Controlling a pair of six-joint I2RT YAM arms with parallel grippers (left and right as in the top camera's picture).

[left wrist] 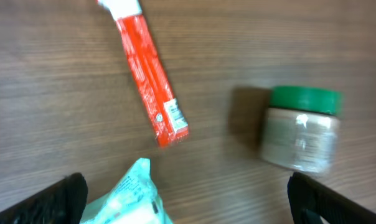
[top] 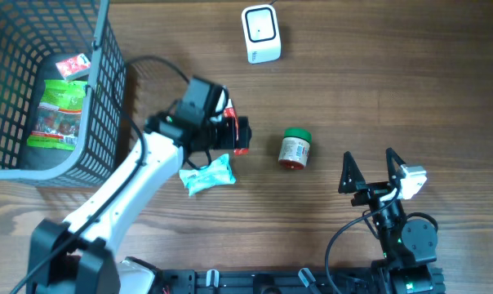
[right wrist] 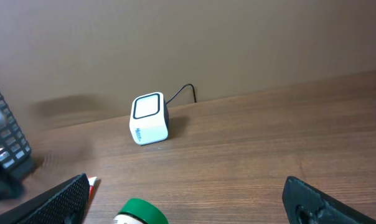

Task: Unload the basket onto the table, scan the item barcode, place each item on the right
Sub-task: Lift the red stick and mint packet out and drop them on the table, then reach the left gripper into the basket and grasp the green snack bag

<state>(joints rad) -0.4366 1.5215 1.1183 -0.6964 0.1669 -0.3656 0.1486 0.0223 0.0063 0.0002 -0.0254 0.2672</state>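
step in hand: pick-up stage, by my reading. no item is at the scanner yet.

left gripper (left wrist: 185,190): jaws wide apart, nothing between them. it hangs over the red stick pack (left wrist: 152,74), which lies flat on the table (top: 377,82) just ahead of the fingertips, white end pointing away from the wrist camera. a small white printed patch sits near the pack's near end; too blurred to tell whether it is the barcode.

right gripper (top: 369,159): jaws apart, empty, parked near the front edge of the table, well apart from all the items.

other loose items: green-lidded jar (top: 295,149) on its side, just right of the red pack, not touching it; teal packet (top: 207,175) beside the left forearm, near the pack. basket (top: 108,98) at far left holds a few packets.

scanner (top: 260,34): white cube at the back of the table, window facing up, well apart from the red pack.

judgement: the red stick pack is the likely item, since it is the one lying in front of the open left jaws. whether it is being approached or set down cannot be told from these views.

next move calls for: lower the left gripper so the jaws straddle the narrow width of the pack, close, lift, carry to the scanner, and turn the printed patch toward the window. the pack is thin and flat on the wood, so the fingertips need to come down close to the surface to catch it.
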